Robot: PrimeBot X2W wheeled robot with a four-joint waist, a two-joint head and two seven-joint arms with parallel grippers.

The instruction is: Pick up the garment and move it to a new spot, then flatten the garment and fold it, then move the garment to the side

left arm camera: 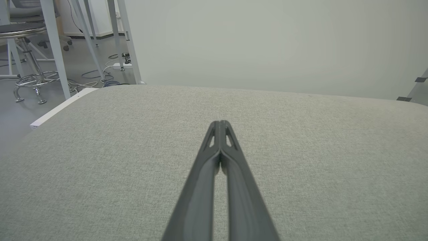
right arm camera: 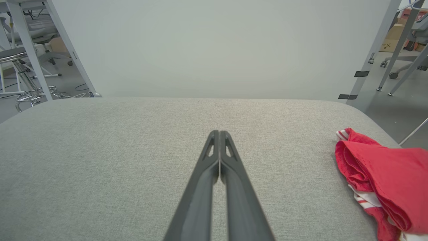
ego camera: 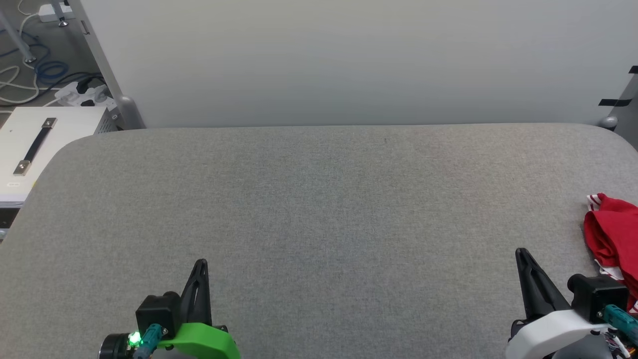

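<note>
The garment [ego camera: 612, 236] lies folded at the right edge of the grey table, red with red-white striped trim; in the right wrist view the garment [right arm camera: 384, 174] sits at the lower right, partly cut off. No lettering shows. My right gripper [ego camera: 521, 253] is shut with nothing in it, a short way left of the cloth; its tips [right arm camera: 219, 134] point toward the far wall. My left gripper [ego camera: 201, 263] is shut and holds nothing near the table's front left, its tips [left arm camera: 220, 124] over bare fabric.
The grey fabric table [ego camera: 319, 209] spreads wide between the arms. A pale wall panel [ego camera: 349, 60] stands behind its far edge. A white box with a handle [ego camera: 35, 144] and cables [ego camera: 45, 75] lie on the floor at the left. Stool legs [left arm camera: 33, 77] stand beyond.
</note>
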